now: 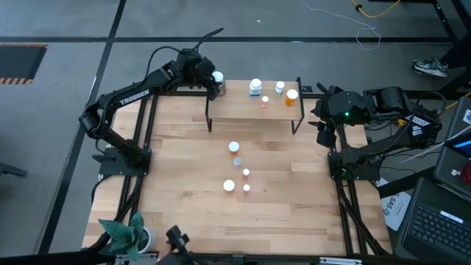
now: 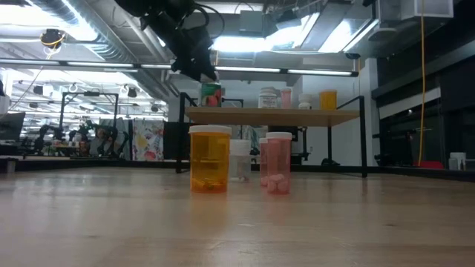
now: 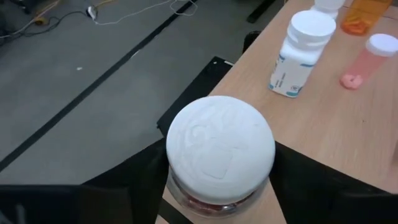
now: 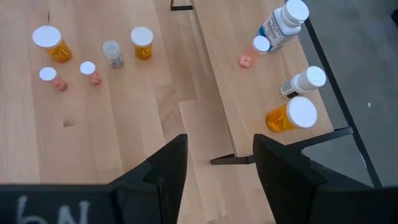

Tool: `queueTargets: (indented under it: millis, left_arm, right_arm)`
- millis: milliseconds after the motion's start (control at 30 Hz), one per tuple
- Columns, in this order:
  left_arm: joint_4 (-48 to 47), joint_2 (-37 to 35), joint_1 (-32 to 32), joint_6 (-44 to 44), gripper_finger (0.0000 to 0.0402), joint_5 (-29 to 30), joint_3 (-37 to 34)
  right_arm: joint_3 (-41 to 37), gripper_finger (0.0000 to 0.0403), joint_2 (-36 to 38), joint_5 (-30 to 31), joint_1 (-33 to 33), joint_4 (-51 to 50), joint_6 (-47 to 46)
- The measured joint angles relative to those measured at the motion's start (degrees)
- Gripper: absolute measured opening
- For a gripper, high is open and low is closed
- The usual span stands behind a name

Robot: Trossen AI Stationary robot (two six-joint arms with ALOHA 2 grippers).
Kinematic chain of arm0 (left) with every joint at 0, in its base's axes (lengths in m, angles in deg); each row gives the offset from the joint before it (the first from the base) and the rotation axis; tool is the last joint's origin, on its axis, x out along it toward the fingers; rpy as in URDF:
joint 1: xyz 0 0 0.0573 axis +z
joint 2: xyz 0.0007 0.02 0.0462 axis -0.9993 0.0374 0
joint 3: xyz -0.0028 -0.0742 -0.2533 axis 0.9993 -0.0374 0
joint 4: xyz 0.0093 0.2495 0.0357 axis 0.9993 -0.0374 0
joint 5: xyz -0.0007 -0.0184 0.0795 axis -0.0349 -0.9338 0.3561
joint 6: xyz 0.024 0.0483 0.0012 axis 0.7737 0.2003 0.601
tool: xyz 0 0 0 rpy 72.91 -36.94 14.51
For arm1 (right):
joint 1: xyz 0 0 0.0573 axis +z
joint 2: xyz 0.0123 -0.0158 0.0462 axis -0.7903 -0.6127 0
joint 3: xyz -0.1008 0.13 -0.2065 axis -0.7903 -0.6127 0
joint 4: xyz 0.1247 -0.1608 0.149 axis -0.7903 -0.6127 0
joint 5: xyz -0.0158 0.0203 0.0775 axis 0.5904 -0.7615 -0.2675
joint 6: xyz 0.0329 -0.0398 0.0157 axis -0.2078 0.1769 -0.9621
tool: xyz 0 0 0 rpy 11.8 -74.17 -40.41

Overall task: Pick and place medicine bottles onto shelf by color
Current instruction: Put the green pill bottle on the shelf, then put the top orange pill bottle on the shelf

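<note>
The shelf [image 1: 243,109] stands at the table's far side. On it are a white bottle [image 1: 255,87], a small pink one [image 1: 265,101], a small white one [image 1: 280,87] and an orange one [image 1: 292,96]. A white-capped bottle [image 3: 221,146] stands on the shelf's far-left corner. My left gripper [image 1: 213,85] has one finger on each side of it. Several more bottles [image 1: 234,147] stand on the table's middle, one of them a big orange one [image 2: 210,159]. My right gripper [image 4: 214,165] hangs open and empty, raised by the shelf's right end. My left gripper has its fingers [image 3: 140,183] on either side of the bottle's body below the cap [image 3: 221,146], slanting down from the table's left. A sliver of wood shows between one finger and the bottle. The cap hides the other side, so I cannot tell whether it touches. The bottle stands upright on the shelf.
A green plant-like thing [image 1: 121,232] sits at the table's near-left corner. The shelf's black legs [image 1: 210,118] stand on the tabletop. A laptop and papers [image 1: 441,221] lie beyond the table's right edge. Bare wood lies left and right of the middle bottles.
</note>
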Motion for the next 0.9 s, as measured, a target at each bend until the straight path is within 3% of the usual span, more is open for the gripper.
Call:
queueTargets:
  millis: [267, 500, 767, 900]
  left_arm:
    - [5.22, 0.0, -0.02, -0.04, 0.03, 0.39, 0.0]
    - [15.0, -2.11, -0.38, -1.98, 0.031, -3.03, 0.02]
    - [5.1, -12.05, -5.73, -6.1, 0.0301, -15.9, 0.09]
    - [-2.14, -17.82, -9.72, -6.09, 0.0299, -16.42, 0.09]
  right_arm:
    - [0.0, 0.0185, 0.0, -0.02, 0.0, 0.0, -0.08]
    - [0.0, 0.0185, 0.01, -0.04, 0.0, 0.0, -1.84]
    - [0.0, 0.0185, -0.13, -0.07, 0.0, 0.71, -7.5]
    - [-0.02, 0.0185, -0.92, -0.34, 0.0, 4.29, -7.88]
